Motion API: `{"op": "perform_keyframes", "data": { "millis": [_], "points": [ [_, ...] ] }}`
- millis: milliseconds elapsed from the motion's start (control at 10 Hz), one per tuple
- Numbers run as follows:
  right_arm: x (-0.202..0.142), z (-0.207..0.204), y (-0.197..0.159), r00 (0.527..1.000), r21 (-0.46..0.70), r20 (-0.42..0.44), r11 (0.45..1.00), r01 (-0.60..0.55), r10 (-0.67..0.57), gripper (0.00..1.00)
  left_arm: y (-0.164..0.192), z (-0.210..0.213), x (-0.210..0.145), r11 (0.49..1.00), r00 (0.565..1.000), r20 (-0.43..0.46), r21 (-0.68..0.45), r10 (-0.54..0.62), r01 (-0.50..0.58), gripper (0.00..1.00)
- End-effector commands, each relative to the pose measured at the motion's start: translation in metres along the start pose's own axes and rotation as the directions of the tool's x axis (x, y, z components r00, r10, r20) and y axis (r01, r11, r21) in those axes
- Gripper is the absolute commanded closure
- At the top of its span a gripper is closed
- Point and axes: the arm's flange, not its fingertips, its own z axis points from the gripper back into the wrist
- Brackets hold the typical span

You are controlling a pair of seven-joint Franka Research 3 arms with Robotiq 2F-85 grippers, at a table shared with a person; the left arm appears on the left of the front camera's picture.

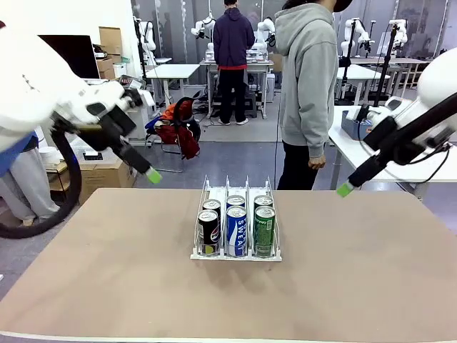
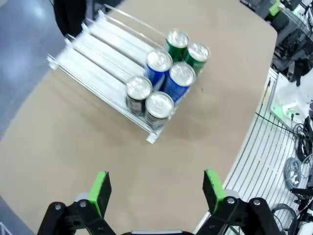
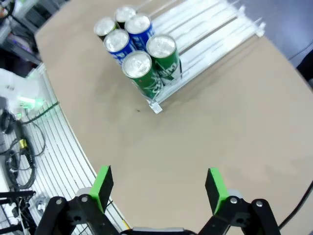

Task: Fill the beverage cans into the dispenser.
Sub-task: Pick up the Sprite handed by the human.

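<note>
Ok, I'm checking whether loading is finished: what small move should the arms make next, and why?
Probably just hold clear: six beverage cans already stand in the dispenser, two per lane, and the left gripper and right gripper hang open, holding nothing.

From the front, each arm's two fingers overlap: the left fingers (image 1: pixel 153 176) and right fingers (image 1: pixel 345 189) each show as one green tip, and the gap between them cannot be judged. Between the two tips, the rear cans (image 1: pixel 235 201) hide behind the front cans (image 1: pixel 236 230), with only their tops showing. Beyond the tips, the person (image 1: pixel 308 78) is cut off at the top edge. In the right wrist view, ahead of the fingers, the black cans (image 3: pixel 104 28) sit mostly hidden behind the blue cans (image 3: pixel 117 43). In the left wrist view, can labels ahead of the fingers are blurred and unreadable.
</note>
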Motion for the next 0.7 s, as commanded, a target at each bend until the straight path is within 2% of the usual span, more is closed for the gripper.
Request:
{"op": "perform_keyframes", "data": {
  "millis": [0, 200, 300, 400, 600],
  "points": [
    [-0.003, 0.033, 0.001, 0.996, 0.037, 0.018, 0.995, -0.089, 0.088, 0.00, 0.004, 0.020, 0.003, 0.999, 0.999, 0.047, 0.034, -0.021, 0.020, 0.00],
    [0.002, 0.050, -0.004, 0.996, -0.018, 0.053, 0.998, -0.067, 0.068, 0.00, 0.016, 0.029, 0.008, 0.998, 0.999, 0.045, 0.062, -0.015, 0.012, 0.00],
    [0.001, 0.039, 0.001, 0.997, -0.126, 0.063, 0.991, -0.034, 0.042, 0.00, 0.008, 0.008, 0.001, 0.982, 0.999, 0.030, 0.186, 0.031, -0.036, 0.00],
    [0.004, 0.054, 0.004, 0.997, -0.002, 0.043, 0.998, -0.062, 0.062, 0.00, 0.011, 0.038, 0.010, 0.998, 0.998, 0.056, 0.064, -0.004, 0.000, 0.00],
    [0.004, 0.054, 0.004, 0.997, -0.002, 0.043, 0.998, -0.062, 0.062, 0.00, 0.011, 0.038, 0.010, 0.998, 0.998, 0.056, 0.064, -0.004, 0.000, 0.00]
  ]
}}
